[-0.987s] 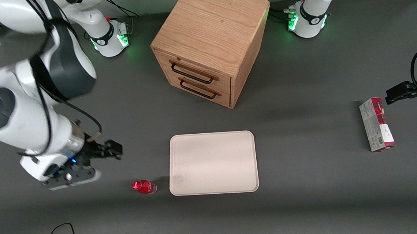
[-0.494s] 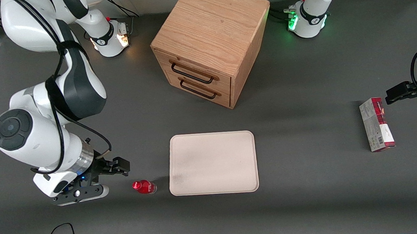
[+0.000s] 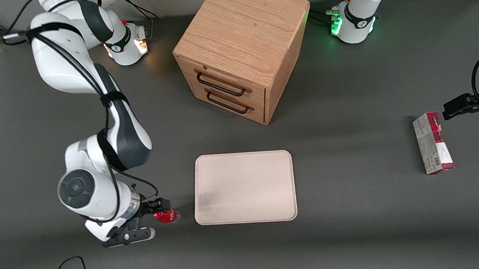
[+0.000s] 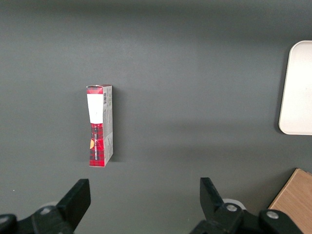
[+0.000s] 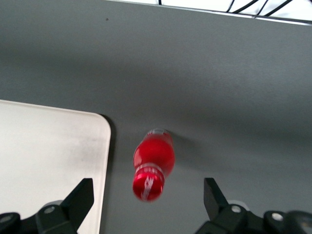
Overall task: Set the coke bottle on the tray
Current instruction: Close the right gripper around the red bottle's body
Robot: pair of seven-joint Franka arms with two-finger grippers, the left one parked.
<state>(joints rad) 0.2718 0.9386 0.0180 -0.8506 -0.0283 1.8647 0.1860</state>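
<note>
The coke bottle (image 3: 168, 216), small and red with a red cap, stands upright on the grey table close beside the short edge of the cream-white tray (image 3: 244, 187), on the working arm's end. My gripper (image 3: 155, 213) hovers just above the bottle, open. In the right wrist view the bottle (image 5: 152, 163) lies between my widely spread fingertips (image 5: 82, 194), untouched by them, with its cap toward the camera. The tray's rounded corner (image 5: 58, 156) sits beside it. Nothing lies on the tray.
A wooden drawer cabinet (image 3: 242, 50) with two black handles stands farther from the front camera than the tray. A red-and-grey carton (image 3: 432, 142) lies toward the parked arm's end of the table. A black cable (image 3: 69, 268) loops at the table's near edge.
The right arm has swung down and toward the tray, bringing the open gripper from beside the bottle to just over it. The bottle and tray have not moved.
</note>
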